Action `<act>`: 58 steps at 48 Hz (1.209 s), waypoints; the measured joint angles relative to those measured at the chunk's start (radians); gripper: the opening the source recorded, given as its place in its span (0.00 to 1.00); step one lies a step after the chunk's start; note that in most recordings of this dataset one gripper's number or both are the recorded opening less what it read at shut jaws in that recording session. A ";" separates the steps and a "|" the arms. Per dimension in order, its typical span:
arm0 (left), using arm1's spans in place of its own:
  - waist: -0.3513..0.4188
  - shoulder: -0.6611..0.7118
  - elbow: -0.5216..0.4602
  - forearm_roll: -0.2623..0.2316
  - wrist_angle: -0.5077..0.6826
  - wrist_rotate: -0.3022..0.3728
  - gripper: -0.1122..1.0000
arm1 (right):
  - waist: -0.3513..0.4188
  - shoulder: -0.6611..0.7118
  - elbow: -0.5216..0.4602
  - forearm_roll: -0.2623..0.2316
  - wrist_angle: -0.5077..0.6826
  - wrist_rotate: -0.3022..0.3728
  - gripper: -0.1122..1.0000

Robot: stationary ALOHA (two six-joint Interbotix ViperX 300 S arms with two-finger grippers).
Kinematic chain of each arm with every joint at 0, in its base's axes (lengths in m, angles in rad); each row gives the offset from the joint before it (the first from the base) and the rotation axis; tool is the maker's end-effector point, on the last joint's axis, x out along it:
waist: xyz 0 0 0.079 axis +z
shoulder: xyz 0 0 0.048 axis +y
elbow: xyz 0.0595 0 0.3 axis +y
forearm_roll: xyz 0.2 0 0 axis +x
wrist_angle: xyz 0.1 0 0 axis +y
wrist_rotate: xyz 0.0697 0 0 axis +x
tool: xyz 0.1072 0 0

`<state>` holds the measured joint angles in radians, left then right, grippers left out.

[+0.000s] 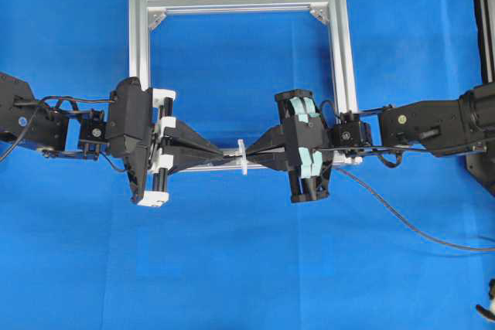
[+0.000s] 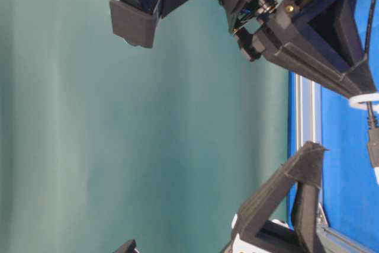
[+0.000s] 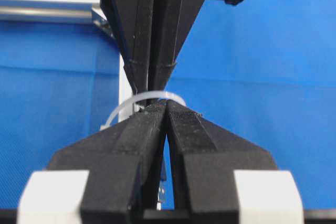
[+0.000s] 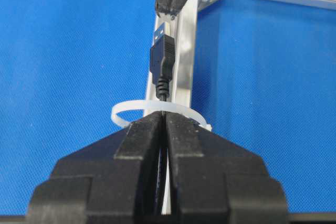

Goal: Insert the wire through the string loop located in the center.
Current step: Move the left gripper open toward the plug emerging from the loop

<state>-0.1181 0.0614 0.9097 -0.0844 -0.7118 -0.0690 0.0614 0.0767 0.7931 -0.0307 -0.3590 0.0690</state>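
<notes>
Passing through the string loop (image 4: 157,109) at the frame's (image 1: 344,67) lower rail, the wire's (image 4: 161,61) plug already protrudes. Right gripper (image 4: 164,121) clamps the wire behind it; left gripper (image 3: 164,109), closed, is above the plug. Pull-through remains.
</notes>
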 measured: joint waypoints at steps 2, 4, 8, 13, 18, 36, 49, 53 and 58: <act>0.000 -0.002 0.000 -0.002 0.005 0.002 0.10 | 0.000 0.000 0.000 0.000 0.000 0.000 0.08; 0.000 -0.002 0.000 0.000 0.008 0.002 0.10 | 0.000 0.000 0.000 0.000 0.000 0.000 0.08; 0.000 -0.002 -0.003 -0.002 0.008 0.002 0.11 | 0.002 0.000 0.000 0.000 0.000 0.000 0.08; 0.000 -0.002 -0.011 0.000 0.008 0.002 0.28 | 0.000 0.000 0.000 0.000 0.000 0.002 0.08; 0.000 -0.002 -0.017 -0.002 0.018 0.002 0.56 | 0.002 0.000 -0.002 0.000 0.000 0.000 0.08; 0.000 0.000 -0.020 -0.002 0.035 -0.012 0.93 | 0.000 0.000 0.000 0.000 0.000 0.000 0.08; 0.000 0.035 -0.054 -0.002 0.109 -0.041 0.93 | 0.000 0.000 -0.002 0.000 0.000 0.000 0.08; 0.000 0.069 -0.069 -0.002 0.129 -0.046 0.93 | 0.000 0.000 0.000 0.000 0.000 0.000 0.08; 0.000 0.110 -0.084 -0.002 0.132 -0.054 0.92 | 0.000 0.000 0.000 0.000 0.000 0.000 0.08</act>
<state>-0.1181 0.1718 0.8253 -0.0859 -0.5798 -0.1227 0.0614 0.0767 0.7931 -0.0307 -0.3590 0.0690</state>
